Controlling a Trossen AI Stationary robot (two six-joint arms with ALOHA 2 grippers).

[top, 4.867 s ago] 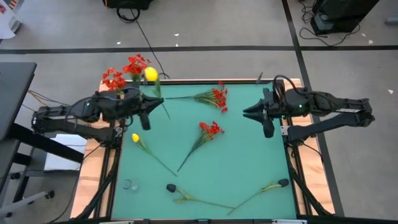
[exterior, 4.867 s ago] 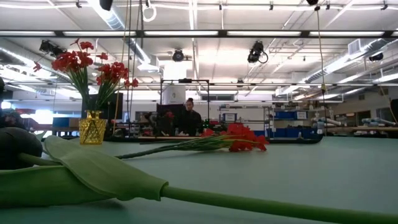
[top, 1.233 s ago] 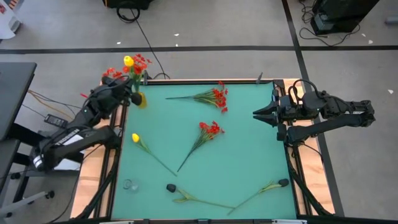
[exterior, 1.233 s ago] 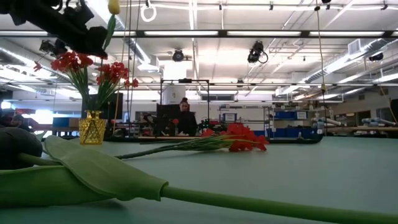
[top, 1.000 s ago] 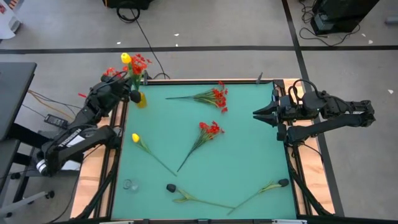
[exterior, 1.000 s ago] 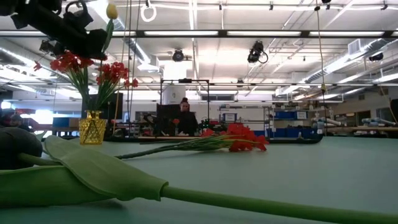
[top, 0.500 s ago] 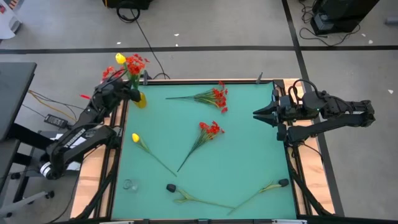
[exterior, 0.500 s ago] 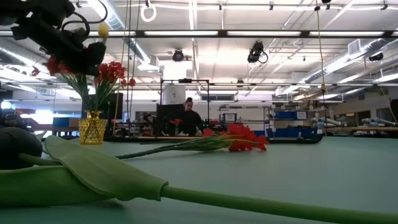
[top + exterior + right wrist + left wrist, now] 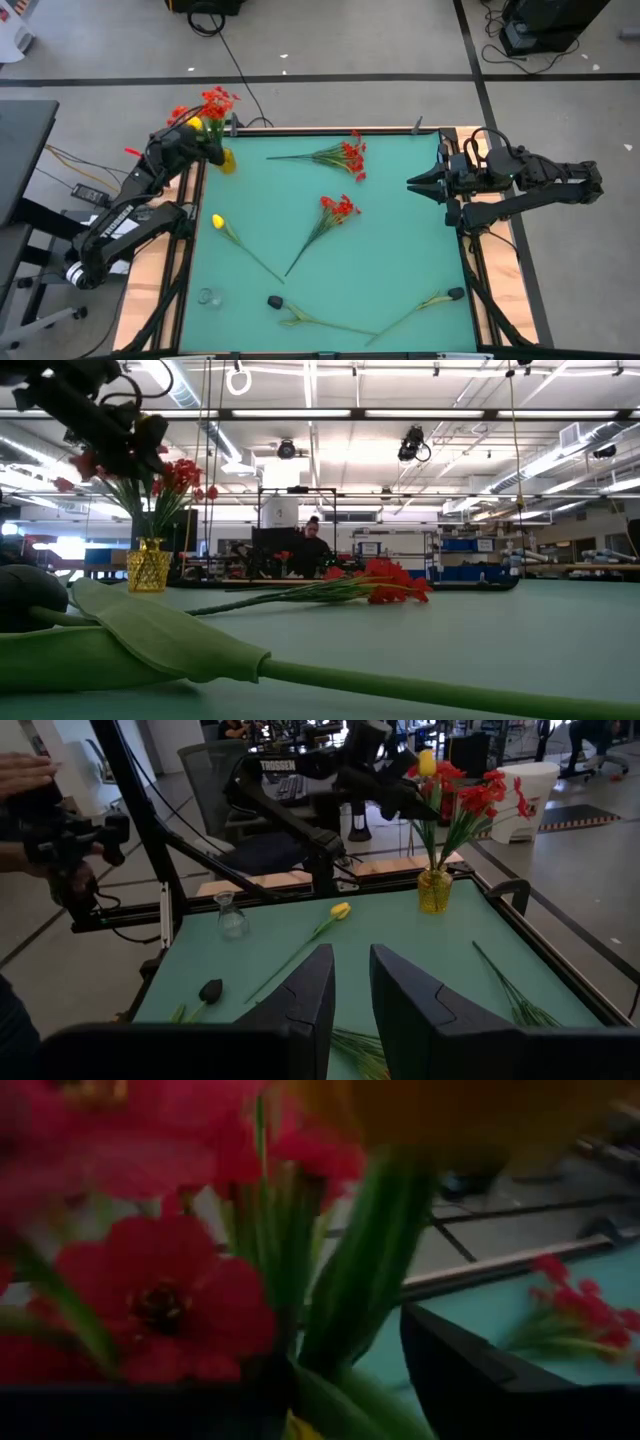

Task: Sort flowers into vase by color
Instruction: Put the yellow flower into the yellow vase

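The small yellow vase (image 9: pixel 227 161) stands at the table's far left corner with red sprays (image 9: pixel 215 100) in it. A yellow tulip (image 9: pixel 193 123) stands among them. In the left wrist view its green stem (image 9: pixel 365 1270) rises between the fingers of my left gripper (image 9: pixel 345 1365), which is open around it just above the vase. I cannot tell whether a finger brushes the stem. My right gripper (image 9: pixel 410 184) hovers at the table's right side, slightly open and holding nothing. Another yellow tulip (image 9: pixel 217 222) and two red sprays (image 9: pixel 340 208) (image 9: pixel 350 155) lie flat on the mat.
Two stems with dark heads (image 9: pixel 275 301) (image 9: pixel 455 294) lie near the front edge, beside a small clear glass vessel (image 9: pixel 207 297). A broad green leaf (image 9: pixel 170 640) fills the low view's foreground. The wooden table frame (image 9: pixel 160 260) borders the mat. People stand in the room beyond.
My left gripper has rolled and moved well across and down to the vase. The yellow tulip's head, which stood high above the red blossoms, has sunk down among them, with its stem in the vase.
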